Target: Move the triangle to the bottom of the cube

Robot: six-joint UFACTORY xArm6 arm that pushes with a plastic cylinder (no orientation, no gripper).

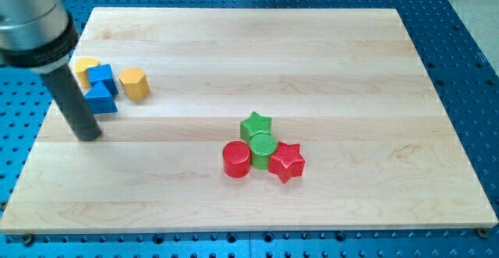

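A blue triangle block (pixel 101 100) lies near the board's left edge, directly below a blue cube (pixel 102 77) and touching it. My tip (pixel 87 136) rests on the board just below and left of the triangle, close to its lower left corner. The dark rod rises from there toward the view's top left and hides part of the triangle's left side.
A yellow half-round block (pixel 84 68) sits left of the cube and a yellow hexagonal block (pixel 135 83) right of it. Near the middle lie a green star (pixel 255 125), a green cylinder (pixel 263 147), a red cylinder (pixel 236 159) and a red star (pixel 286 161). The wooden board (pixel 327 63) lies on a blue perforated table.
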